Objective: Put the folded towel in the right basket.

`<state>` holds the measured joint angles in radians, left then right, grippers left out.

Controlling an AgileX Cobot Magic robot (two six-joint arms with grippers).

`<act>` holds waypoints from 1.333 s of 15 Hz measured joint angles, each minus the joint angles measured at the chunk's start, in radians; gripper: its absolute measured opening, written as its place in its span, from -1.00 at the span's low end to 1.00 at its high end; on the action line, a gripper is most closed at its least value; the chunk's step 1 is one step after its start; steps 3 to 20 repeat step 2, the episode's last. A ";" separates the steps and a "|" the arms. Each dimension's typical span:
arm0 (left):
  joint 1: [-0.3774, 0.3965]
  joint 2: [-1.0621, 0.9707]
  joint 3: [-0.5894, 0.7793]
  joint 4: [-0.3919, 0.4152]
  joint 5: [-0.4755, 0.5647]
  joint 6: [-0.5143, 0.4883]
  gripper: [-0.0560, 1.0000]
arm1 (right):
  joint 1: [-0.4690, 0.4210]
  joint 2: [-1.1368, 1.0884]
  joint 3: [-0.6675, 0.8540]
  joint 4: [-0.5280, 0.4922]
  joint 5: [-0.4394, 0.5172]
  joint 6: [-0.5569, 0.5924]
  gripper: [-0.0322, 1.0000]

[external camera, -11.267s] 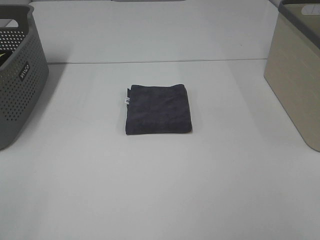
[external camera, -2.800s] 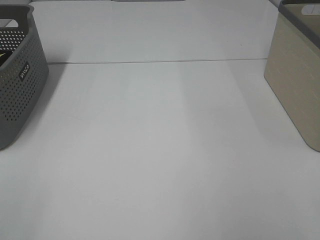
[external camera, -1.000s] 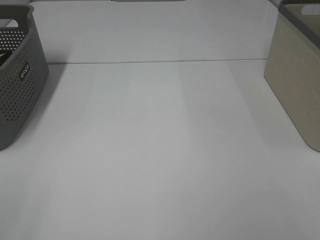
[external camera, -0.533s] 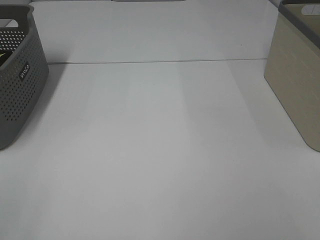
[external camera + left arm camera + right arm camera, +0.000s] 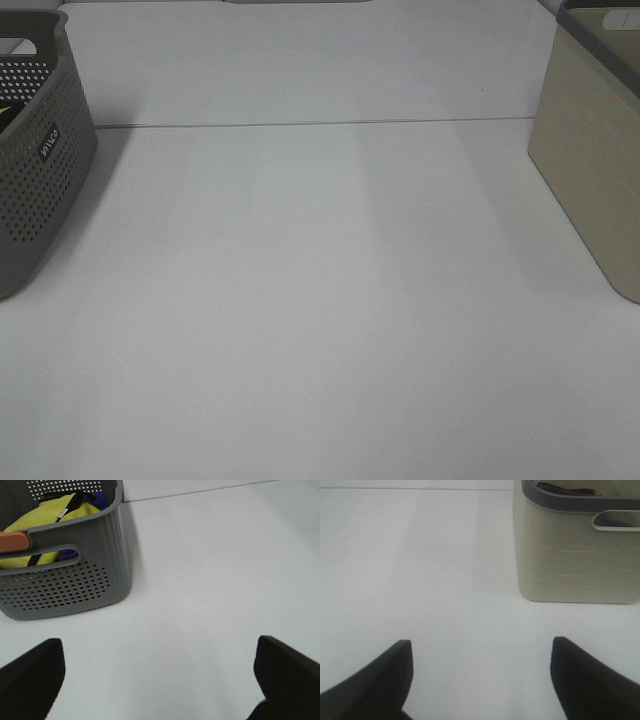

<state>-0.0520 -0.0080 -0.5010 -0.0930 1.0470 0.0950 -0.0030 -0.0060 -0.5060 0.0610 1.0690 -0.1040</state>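
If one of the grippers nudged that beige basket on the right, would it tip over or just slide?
Probably slide. The beige basket looks wide and squat, flat on the smooth white table. Its walls look like rigid plastic, so they should not buckle. Dark cloth shows at its rim, adding only a little weight.

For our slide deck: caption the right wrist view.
Open jaws over white table, facing beige basket holding dark cloth.

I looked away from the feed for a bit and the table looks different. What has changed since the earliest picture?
The folded dark towel that lay mid-table is gone from the table. Something dark shows through the handle slot of the beige basket, possibly the towel. Both grippers, left and right, are open and empty. The grey basket hasn't moved.
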 joint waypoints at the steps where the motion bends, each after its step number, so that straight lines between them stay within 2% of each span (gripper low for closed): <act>1: 0.000 0.000 0.000 0.000 0.000 0.000 0.95 | 0.000 0.000 0.000 0.000 0.000 0.000 0.47; 20: 0.000 0.000 0.000 0.000 0.000 0.000 0.95 | 0.000 0.000 0.000 0.000 0.000 0.000 0.47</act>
